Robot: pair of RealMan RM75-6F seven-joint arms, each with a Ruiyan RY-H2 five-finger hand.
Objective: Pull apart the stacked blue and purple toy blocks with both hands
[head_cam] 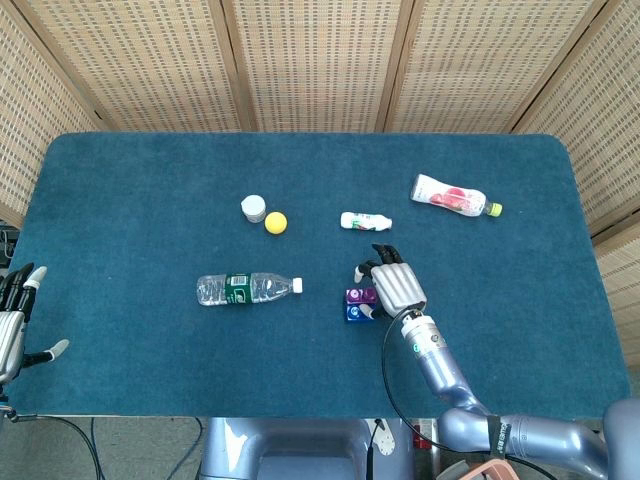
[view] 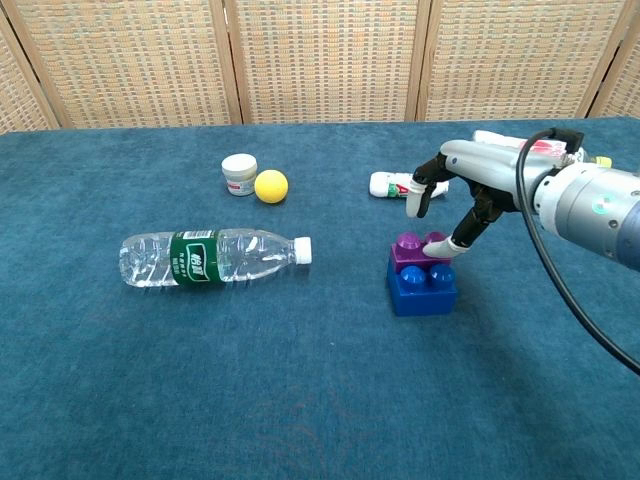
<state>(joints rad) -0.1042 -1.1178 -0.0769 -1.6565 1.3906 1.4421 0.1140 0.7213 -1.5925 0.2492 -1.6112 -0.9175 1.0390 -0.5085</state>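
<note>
A wide table [head_cam: 120,180] covered in dark teal, felt-like cloth fills both views, with woven wicker screens [head_cam: 300,60] standing behind it.

The right hand [view: 470,185], silver with dark fingers, reaches in over the table with its fingers apart and curved, grasping nothing. Its thumb tip hovers above the right stud of the blue block; the other fingers hang above and just behind the blocks without touching them. The purple block sits stacked on the rear half of the blue block [view: 424,289], both glossy plastic with round studs on top, lying directly below and slightly left of the right hand.

Well to the left of that hand lies a clear, ribbed water bottle [view: 212,257] on its side, green label and white cap pointing toward the blocks. Behind the hand, partly hidden by it in the chest view, lies a white bottle with a red fruit picture [head_cam: 455,196]. Just behind the fingertips lies a small white bottle [view: 393,184] on its side. Farther left and back sit a smooth yellow ball [view: 271,186] and, touching it, a small white jar [view: 239,174].

The left hand [head_cam: 12,325] rests far off at the table's near left edge, fingers loosely apart and empty.
</note>
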